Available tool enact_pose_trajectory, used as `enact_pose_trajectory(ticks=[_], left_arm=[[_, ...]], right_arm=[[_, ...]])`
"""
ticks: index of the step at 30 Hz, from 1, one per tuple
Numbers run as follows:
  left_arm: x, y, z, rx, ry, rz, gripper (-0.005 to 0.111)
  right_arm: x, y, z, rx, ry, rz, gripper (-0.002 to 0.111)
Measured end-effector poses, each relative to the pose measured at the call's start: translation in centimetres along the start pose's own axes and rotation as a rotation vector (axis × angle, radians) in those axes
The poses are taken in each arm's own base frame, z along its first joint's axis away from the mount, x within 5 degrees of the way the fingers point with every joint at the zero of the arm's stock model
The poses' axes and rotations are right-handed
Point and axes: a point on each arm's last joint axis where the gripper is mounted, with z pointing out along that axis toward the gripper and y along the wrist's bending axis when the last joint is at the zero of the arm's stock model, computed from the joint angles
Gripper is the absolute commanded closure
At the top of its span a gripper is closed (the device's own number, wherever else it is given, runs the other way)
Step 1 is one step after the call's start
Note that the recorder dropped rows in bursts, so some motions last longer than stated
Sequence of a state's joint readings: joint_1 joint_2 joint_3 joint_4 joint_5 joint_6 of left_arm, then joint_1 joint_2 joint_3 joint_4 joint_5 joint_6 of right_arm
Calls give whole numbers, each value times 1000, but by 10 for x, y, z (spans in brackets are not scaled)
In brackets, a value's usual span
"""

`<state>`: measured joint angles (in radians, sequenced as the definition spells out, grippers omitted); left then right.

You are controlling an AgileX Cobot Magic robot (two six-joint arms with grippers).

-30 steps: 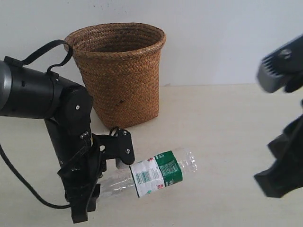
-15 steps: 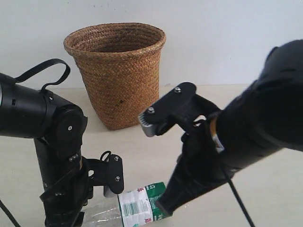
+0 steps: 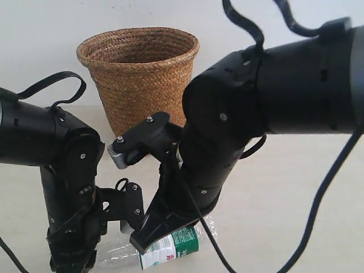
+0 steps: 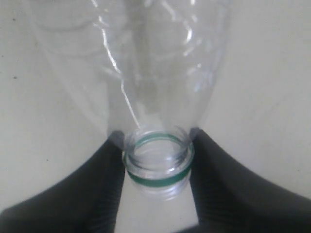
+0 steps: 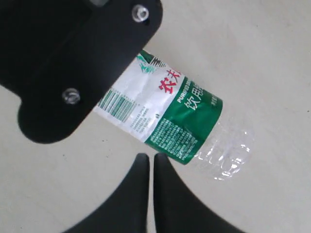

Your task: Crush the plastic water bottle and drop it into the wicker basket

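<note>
The plastic water bottle (image 3: 173,249) lies on its side low over the table, capless, its green-and-white label (image 5: 165,112) facing up. My left gripper (image 4: 158,162) is shut on its open neck, one finger on each side of the green ring. In the exterior view the left gripper (image 3: 102,257) is mostly hidden behind its own arm. My right gripper (image 5: 151,158) is shut with nothing between its fingers, its tips just beside the label's edge over the bottle's middle (image 3: 142,245). The wicker basket (image 3: 138,74) stands upright at the back, apart from both arms.
The pale table (image 3: 296,187) runs to a white wall behind the basket. My bulky right arm (image 3: 256,114) reaches across the middle and hides part of the basket's right side. The left gripper's black plate (image 5: 82,58) overlaps the bottle's neck end in the right wrist view.
The right arm swung in from the right edge and came down over the bottle. The left arm carried the bottle lower and nearer the front edge.
</note>
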<state>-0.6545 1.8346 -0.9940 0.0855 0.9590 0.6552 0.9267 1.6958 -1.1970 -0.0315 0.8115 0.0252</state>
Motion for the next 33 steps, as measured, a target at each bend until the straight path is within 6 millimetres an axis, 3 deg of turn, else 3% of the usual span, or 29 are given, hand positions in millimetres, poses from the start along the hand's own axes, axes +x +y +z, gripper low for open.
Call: enact_pose_trajectory(ticks=[9,15,17,24,33], left_arm=[[0,0,0,-1,-2,0,103],[0,0,0,0,0,-7,103],[0,0,0,0,0,-7,103],[0,0,0,-5,-3,-6,103],[-1,1,0,-7,-6,-9,103]], right_arm=[[0,0,9,-2,24,-145,108],[1,-51,8,-5,-2,125,108],[2,-60,8,-57,-13,145,108],[2,-60,52,-207,38,170,108],[-2,-60,55,-212,5,196,108]])
